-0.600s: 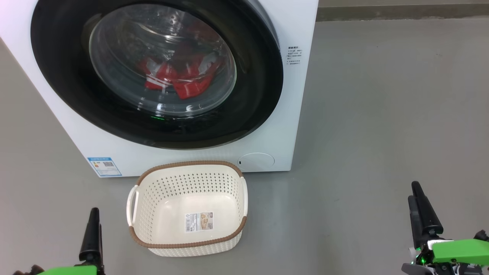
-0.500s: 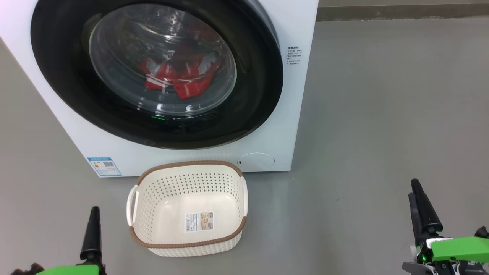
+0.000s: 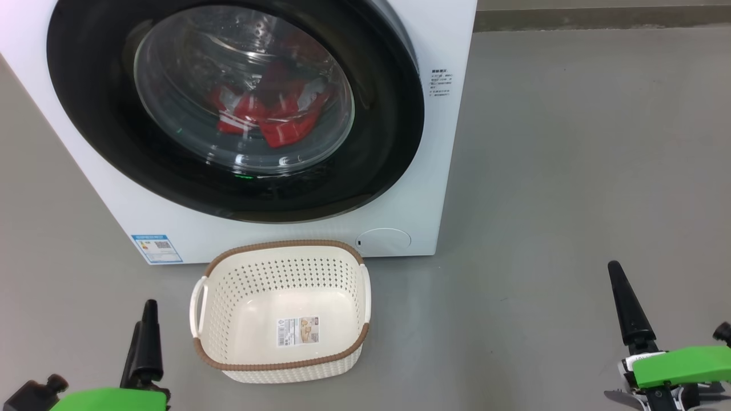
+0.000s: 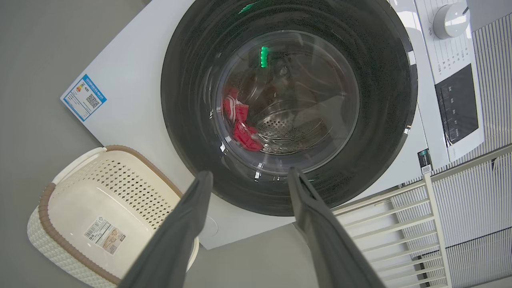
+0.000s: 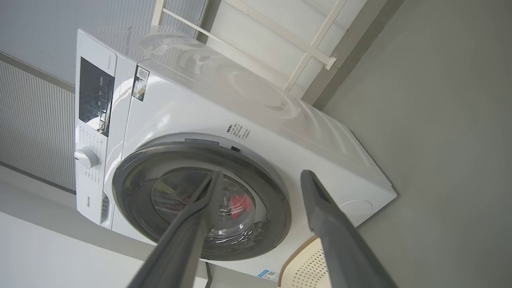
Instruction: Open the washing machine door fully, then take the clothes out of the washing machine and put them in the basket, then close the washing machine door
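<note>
2 grippers, both with jaws spread wide and holding nothing: the left gripper (image 4: 250,174) hangs low near the basket's left side, and the right gripper (image 5: 262,174) is well apart to the right, over the bare grey floor (image 3: 571,171). The large round, glossy black-ringed washing machine door (image 3: 388,131) lies against the front of the big white front-loading washing machine (image 3: 425,200); whether it is latched cannot be told. The bright red fabric clothes (image 3: 274,123) lie inside the drum, behind the glass. The small cream perforated plastic basket (image 3: 285,244) stands empty on the floor, just beside the machine's front bottom edge, below the door.

Risks, as judgement:
1. Where the ring can be gripped is not plain; hard fingers on a glossy edge may slip and leave the door part-open.
2. A part-open door would crowd the reach into the drum.
3. The basket looks light; a passing arm could push it aside, and the clothes would then land on the floor.
4. Soft fabric may snag at the drum's lip.
</note>
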Controlling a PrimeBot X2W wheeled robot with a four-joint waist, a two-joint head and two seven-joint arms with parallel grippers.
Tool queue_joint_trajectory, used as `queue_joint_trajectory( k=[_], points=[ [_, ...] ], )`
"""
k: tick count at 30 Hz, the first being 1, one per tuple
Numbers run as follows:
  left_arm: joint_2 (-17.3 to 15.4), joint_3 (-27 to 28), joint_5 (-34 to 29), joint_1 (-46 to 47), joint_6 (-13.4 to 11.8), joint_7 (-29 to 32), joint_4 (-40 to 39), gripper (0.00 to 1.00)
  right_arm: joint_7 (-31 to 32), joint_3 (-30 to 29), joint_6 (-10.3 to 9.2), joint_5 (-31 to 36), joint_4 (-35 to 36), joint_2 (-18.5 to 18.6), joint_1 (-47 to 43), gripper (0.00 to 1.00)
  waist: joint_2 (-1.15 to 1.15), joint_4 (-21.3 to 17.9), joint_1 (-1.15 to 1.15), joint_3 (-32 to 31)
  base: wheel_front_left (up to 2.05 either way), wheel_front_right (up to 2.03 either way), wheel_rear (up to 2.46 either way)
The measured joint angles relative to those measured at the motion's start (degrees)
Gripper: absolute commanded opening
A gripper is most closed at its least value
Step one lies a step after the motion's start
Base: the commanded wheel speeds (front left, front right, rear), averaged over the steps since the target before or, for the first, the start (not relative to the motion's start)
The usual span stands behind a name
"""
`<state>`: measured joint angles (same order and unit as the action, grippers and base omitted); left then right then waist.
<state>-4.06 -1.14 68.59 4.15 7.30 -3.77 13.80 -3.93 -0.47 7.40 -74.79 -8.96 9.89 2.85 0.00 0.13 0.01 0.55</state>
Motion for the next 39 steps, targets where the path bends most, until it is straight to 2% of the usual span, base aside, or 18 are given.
queue_joint_trajectory(
  k=[15, 24, 31, 39],
  points=[
    [-0.5, -0.2, -20.0, 1.2, 0.0, -2.6, 0.6, 1.0, -2.5, 3.2, 0.0, 15.3, -0.1, 2.8, 1.8, 1.0, 0.0, -0.1, 0.0, 0.2, 0.0, 0.0, 0.0],
    [-0.3, -0.1, -31.0, 1.2, 0.0, -4.0, 0.8, 1.0, -3.8, 3.8, 0.0, 25.1, -0.5, 3.0, 2.2, 1.0, 0.0, 0.0, 0.0, 0.0, 0.0, 0.0, 0.0],
    [-0.3, -0.3, -37.8, 1.4, 0.0, -5.1, 1.2, 1.0, -5.1, 4.0, 0.0, 32.1, -0.7, 3.4, 2.9, 1.0, 0.0, 0.0, 0.0, 0.1, 0.0, 0.0, 0.0],
    [-0.2, -0.3, -43.5, 2.3, 0.0, -6.5, 1.4, 1.0, -6.4, 4.7, 0.0, 37.1, -0.7, 4.0, 3.1, 1.0, 0.0, 0.1, 0.0, -0.1, 0.0, 0.0, 0.0]
  ],
)
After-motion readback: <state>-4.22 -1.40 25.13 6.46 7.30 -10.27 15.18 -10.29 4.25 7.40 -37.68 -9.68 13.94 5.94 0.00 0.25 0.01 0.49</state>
